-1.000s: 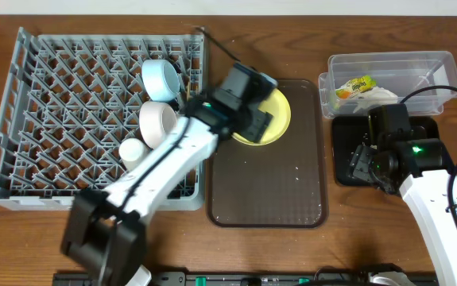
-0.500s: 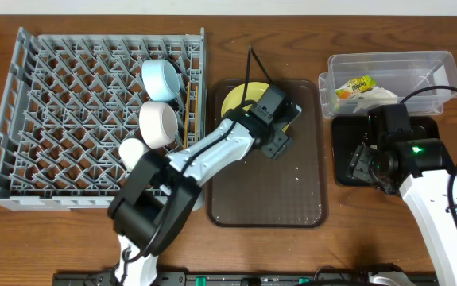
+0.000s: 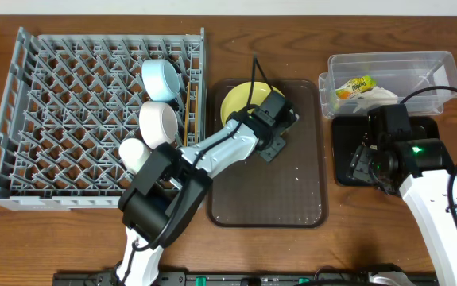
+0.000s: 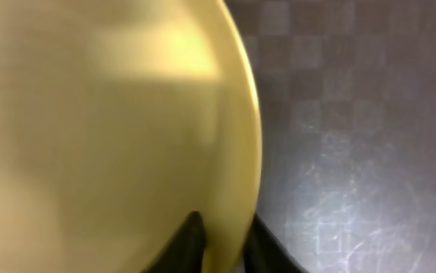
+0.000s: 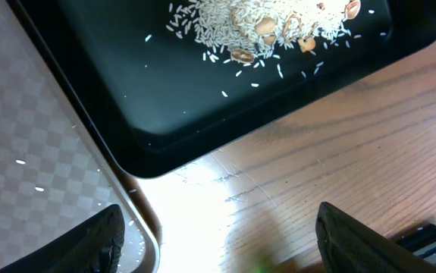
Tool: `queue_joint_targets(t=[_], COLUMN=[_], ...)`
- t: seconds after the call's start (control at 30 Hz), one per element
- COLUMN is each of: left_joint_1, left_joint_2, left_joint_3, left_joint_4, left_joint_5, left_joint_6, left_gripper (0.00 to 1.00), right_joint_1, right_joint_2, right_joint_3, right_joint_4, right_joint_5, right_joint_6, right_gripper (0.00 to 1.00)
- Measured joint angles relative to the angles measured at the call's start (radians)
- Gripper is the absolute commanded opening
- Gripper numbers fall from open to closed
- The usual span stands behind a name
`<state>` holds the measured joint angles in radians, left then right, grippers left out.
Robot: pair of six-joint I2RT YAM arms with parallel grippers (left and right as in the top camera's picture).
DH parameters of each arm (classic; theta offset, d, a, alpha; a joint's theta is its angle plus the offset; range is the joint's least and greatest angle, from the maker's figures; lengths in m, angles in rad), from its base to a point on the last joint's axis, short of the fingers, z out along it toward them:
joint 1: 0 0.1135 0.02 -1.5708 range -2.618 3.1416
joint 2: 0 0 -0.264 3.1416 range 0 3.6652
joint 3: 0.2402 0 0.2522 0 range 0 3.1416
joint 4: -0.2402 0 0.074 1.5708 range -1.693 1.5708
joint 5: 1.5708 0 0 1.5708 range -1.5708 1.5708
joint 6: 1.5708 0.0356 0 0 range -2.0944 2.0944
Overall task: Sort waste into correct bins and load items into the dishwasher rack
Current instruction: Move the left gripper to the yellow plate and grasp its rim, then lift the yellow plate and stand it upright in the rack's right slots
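The yellow plate (image 3: 240, 103) lies at the back of the brown serving tray (image 3: 268, 191). My left gripper (image 3: 278, 127) is shut on the plate's right rim; in the left wrist view the plate (image 4: 111, 129) fills the left half or so of the frame, with the dark fingers (image 4: 224, 231) pinching its edge. The grey rack (image 3: 53, 79) holds a light blue bowl (image 3: 160, 78), a white bowl (image 3: 158, 121) and a white cup (image 3: 133, 151). My right gripper (image 3: 367, 163) hangs open over the wood beside the black tray (image 5: 202, 98), which holds crumbs (image 5: 263, 23).
The clear tub (image 3: 419, 67) at the back right holds the green-and-orange wrapper (image 3: 354, 85) and a white tissue (image 3: 375, 95). A few loose crumbs dot the serving tray (image 5: 20, 114). The left arm stretches across the tray's left edge.
My left gripper has come down at the plate's right side and closed on its rim. The right arm has not moved.
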<state>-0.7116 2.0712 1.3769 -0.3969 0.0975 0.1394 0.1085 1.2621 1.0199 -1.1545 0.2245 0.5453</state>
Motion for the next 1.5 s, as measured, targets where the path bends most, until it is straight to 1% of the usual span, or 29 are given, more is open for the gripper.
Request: queue_joint_targets(t=[0.23, 0.4, 0.53, 0.7, 0.8, 0.87, 0.97, 1.1, 1.23, 1.37, 1.5], left_joint_1=[-0.047, -0.09, -0.101, -0.076, -0.019, 0.036, 0.161, 0.358, 0.55, 0.679, 0.758], left_joint_2=[-0.012, -0.075, -0.206, -0.407, -0.516, -0.556, -0.587, -0.582, -0.563, -0.521, -0.459], left_joint_3=[0.008, 0.0, -0.005, -0.006, -0.006, -0.006, -0.006, -0.006, -0.006, -0.006, -0.006], left_joint_4=[-0.039, -0.079, -0.095, -0.092, -0.093, -0.093, -0.093, -0.095, -0.094, -0.094, -0.094], left_joint_5=[-0.023, -0.021, -0.004, 0.016, 0.04, 0.079, 0.194, 0.405, 0.66, 0.879, 1.057], left_joint_6=[0.013, 0.01, -0.029, -0.07, -0.127, -0.158, -0.212, -0.283, -0.317, -0.327, -0.331], left_gripper=[0.06, 0.06, 0.06, 0.06, 0.06, 0.06, 0.06, 0.06, 0.06, 0.06, 0.06], right_joint_1=[0.0, 0.0, 0.0, 0.0, 0.0, 0.0, 0.0, 0.0, 0.0, 0.0, 0.0], right_joint_2=[0.0, 0.0, 0.0, 0.0, 0.0, 0.0, 0.0, 0.0, 0.0, 0.0, 0.0], right_joint_3=[0.0, 0.0, 0.0, 0.0, 0.0, 0.0, 0.0, 0.0, 0.0, 0.0, 0.0], right_joint_4=[-0.001, -0.001, -0.001, -0.001, -0.001, -0.001, -0.001, -0.001, -0.001, -0.001, -0.001], right_joint_5=[0.0, 0.0, 0.0, 0.0, 0.0, 0.0, 0.0, 0.0, 0.0, 0.0, 0.0], right_joint_6=[0.0, 0.0, 0.0, 0.0, 0.0, 0.0, 0.0, 0.0, 0.0, 0.0, 0.0], right_gripper=[0.79, 0.79, 0.79, 0.79, 0.79, 0.79, 0.79, 0.79, 0.79, 0.79, 0.79])
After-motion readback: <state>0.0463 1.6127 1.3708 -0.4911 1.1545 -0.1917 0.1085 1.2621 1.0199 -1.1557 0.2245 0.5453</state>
